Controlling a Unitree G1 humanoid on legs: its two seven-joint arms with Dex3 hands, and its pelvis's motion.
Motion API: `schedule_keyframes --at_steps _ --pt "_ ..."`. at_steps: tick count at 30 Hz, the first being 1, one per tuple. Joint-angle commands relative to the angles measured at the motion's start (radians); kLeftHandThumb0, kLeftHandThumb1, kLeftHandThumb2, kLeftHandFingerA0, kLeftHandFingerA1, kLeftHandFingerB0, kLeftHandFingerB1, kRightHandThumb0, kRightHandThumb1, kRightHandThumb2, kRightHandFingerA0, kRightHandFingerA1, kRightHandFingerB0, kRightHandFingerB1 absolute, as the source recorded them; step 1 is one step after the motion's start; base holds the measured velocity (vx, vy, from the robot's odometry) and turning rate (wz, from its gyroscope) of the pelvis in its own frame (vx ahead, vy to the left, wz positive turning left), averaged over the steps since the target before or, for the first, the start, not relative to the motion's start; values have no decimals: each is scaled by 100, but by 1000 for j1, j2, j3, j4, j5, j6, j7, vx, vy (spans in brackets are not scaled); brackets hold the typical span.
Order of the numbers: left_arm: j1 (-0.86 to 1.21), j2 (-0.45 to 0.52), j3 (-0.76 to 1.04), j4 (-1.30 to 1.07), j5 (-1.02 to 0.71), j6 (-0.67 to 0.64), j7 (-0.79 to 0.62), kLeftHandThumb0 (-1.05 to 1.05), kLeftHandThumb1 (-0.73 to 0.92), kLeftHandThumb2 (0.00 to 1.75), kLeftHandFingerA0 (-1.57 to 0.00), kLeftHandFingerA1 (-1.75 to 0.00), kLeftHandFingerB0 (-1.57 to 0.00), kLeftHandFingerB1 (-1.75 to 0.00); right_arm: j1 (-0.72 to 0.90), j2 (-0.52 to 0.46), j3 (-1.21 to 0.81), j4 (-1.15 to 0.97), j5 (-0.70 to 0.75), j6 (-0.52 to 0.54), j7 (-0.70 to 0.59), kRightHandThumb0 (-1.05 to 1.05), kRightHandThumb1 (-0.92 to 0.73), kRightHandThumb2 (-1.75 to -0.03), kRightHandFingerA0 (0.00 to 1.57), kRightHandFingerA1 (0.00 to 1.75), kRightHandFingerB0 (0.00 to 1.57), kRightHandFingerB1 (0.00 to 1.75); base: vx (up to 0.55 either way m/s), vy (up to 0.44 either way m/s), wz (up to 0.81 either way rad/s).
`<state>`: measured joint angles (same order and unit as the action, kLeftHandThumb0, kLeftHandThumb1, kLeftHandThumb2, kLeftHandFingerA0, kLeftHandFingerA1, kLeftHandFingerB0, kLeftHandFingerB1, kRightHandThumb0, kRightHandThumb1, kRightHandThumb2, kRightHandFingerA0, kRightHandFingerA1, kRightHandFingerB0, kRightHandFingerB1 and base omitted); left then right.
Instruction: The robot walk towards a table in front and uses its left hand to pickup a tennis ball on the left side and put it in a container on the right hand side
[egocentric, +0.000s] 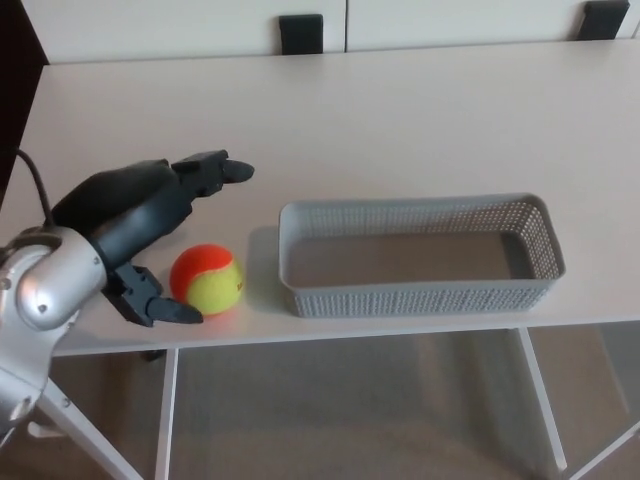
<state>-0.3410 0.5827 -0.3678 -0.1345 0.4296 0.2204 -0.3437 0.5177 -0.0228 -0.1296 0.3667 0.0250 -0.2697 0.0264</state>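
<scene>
White table (400, 110) fills my view; at its near edge the tennis ball (207, 279) lies between the wide-spread fingers of my left hand (150, 225), just left of the grey container (420, 255). Light, fuzzy, springy, I judge: grip across its middle.

Only the robot's left arm shows. Its left hand (140, 215) is black to dark grey, with a smooth, rounded matte shell over its back. The fingers (212, 170) are thick, blocky and black, built of jointed segments with blunt tips, and the thumb (158, 303) is of the same make. Behind the hand sits a rounded, glossy silver-grey joint housing (50, 285) with a small reddish glint on it. A thin black cable (35, 180) curves out from that housing. Below it, a lighter grey limb section (20, 385) reaches the picture's edge.
</scene>
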Motion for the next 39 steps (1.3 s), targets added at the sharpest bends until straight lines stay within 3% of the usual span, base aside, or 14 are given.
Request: schedule_keyframes --at_steps 1,13,15,16,32,33,39 --pt "-40 -18 -34 89 132 -77 95 -19 10 73 -8 -51 -8 -50 2 0 1 -21 0 8 -8 -21 -56 -65 3 51 1 30 0 0 0" --pt "-79 -74 -53 165 179 -83 105 -18 13 75 -10 -50 -8 -49 -12 0 7 -67 -4 40 -16 -19 -59 -61 3 48 3 30 0 0 0" --pt "-84 -81 -55 168 183 -86 99 -19 14 75 -9 -50 -8 -49 -18 -2 7 -72 -4 41 -14 -24 -55 -67 3 47 2 30 0 0 0" --pt "-85 -83 -56 165 185 -84 91 -19 15 76 -8 -50 -7 -49 -21 0 5 -76 1 48 -13 -19 -59 -61 2 48 3 30 0 0 0" --pt "-79 -106 -89 156 240 13 -28 -20 12 74 -6 -49 -6 -48 -50 -14 -1 -88 -6 96 -15 -28 -55 -67 5 46 1 28 0 0 0" --pt "-78 -107 -90 156 237 22 -43 -38 32 51 -22 -32 -17 -28 -57 -18 -4 -65 -3 77 -8 -29 -56 -67 5 48 2 29 0 0 0" --pt "-73 -99 -94 140 248 59 -100 -44 32 55 -18 -34 -15 -30 -48 -10 -4 -114 1 113 -11 -29 -56 -68 4 47 2 30 0 0 0"
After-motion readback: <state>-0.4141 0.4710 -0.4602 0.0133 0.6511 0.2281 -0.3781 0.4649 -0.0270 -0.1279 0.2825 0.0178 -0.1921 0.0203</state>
